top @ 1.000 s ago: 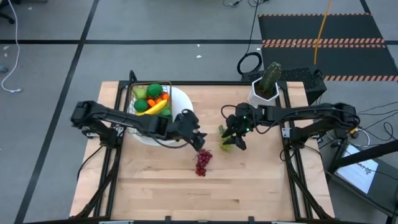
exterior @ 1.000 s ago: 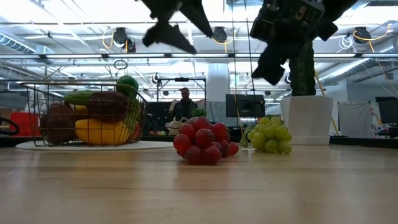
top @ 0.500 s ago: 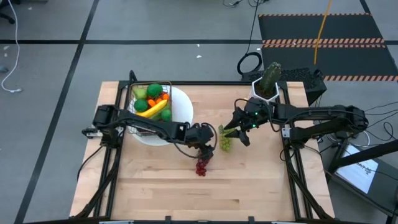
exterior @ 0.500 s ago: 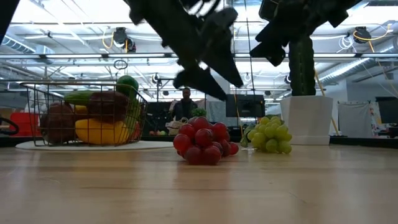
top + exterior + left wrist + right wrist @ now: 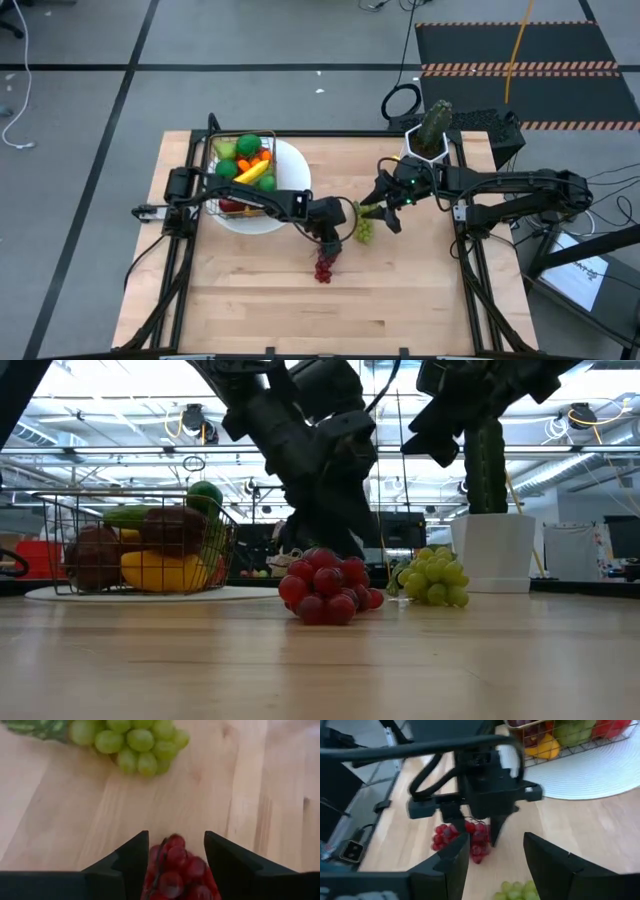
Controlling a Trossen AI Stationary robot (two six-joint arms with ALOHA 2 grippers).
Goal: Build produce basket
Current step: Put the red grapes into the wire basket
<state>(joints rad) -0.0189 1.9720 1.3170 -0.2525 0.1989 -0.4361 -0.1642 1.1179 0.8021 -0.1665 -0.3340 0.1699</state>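
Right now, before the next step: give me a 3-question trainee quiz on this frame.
1. True or false: the red grapes sit between the left gripper fingers.
2. Which lies nearer the cactus pot: (A) red grapes, (B) green grapes?
3. Fill in: the wire basket stands on a round white ____.

Key: 1 true; 2 B; 3 plate.

Red grapes (image 5: 176,870) between dark jaws

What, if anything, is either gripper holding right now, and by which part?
The left gripper straddles the red grapes on the table, fingers either side of the bunch; a closed grip cannot be told. The right gripper holds nothing.
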